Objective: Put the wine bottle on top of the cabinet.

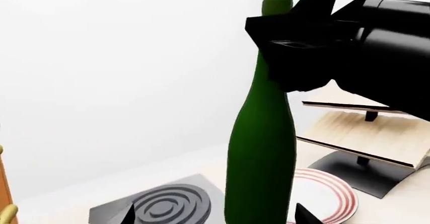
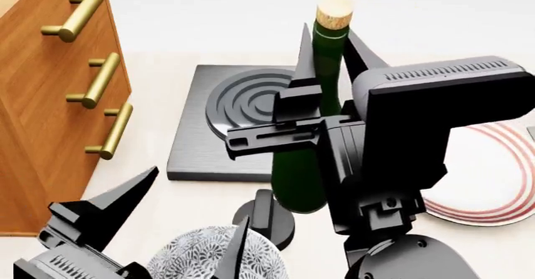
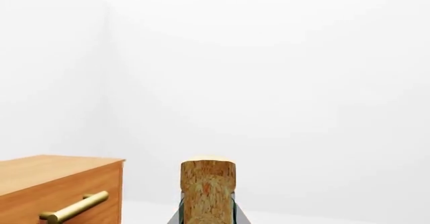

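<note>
At far left stands the cabinet (image 2: 50,103), our left pincer (image 2: 167,229) hanging open and empty before it. Mid-table, the bottle (image 2: 314,135) stands upright, our right pincer (image 2: 330,56) open round its neck; we judge the grasp not yet made, so next comes closing the pincer, then a lift clear above the cabinet top
</note>
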You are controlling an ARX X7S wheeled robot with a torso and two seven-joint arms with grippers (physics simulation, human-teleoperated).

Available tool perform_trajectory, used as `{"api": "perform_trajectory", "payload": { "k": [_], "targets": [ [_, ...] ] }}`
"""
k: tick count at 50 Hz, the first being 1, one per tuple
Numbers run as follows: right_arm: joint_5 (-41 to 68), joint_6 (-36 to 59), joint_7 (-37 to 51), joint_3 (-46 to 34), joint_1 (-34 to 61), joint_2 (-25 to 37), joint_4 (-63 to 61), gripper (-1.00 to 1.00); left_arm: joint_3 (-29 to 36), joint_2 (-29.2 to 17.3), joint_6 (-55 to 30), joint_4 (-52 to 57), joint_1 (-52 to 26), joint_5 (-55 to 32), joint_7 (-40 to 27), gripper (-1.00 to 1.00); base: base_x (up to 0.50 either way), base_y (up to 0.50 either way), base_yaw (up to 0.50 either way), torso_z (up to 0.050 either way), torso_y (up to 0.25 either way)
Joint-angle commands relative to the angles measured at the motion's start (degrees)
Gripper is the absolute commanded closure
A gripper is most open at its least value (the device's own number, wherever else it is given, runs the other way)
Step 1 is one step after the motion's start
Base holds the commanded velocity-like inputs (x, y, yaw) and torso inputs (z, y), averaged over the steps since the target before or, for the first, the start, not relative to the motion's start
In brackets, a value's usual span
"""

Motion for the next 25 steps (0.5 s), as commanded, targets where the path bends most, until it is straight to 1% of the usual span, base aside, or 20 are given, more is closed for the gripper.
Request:
{"api": "perform_trajectory", "payload": {
  "k": [1,10,15,25],
  "targets": [
    [-1.3,-0.3,-0.4,-1.2,1.2,-0.9,0.0,1.0,0.3,3.0,-4.2,-6.7,-8.5,-3.0,2.5,-1.0,0.0,0.0,0.0,0.0,0.0],
    [-0.9,0.1,-0.3,-1.8,2.2,-1.0,-0.1,1.0,1.4,3.1,-4.0,-11.5,-11.6,-3.2,3.8,-1.0,0.0,0.0,0.0,0.0,0.001],
    [-0.4,0.6,0.0,-1.9,2.5,-0.9,-0.5,1.0,2.2,4.1,-3.9,-16.2,-15.4,-3.2,5.0,-1.0,0.0,0.0,0.0,0.0,0.0],
    [0.2,1.0,0.3,-1.9,3.2,-0.8,-0.6,1.0,3.2,5.6,-2.6,-23.8,-19.9,-3.0,5.9,-1.0,0.0,0.0,0.0,0.0,0.0]
  ]
}}
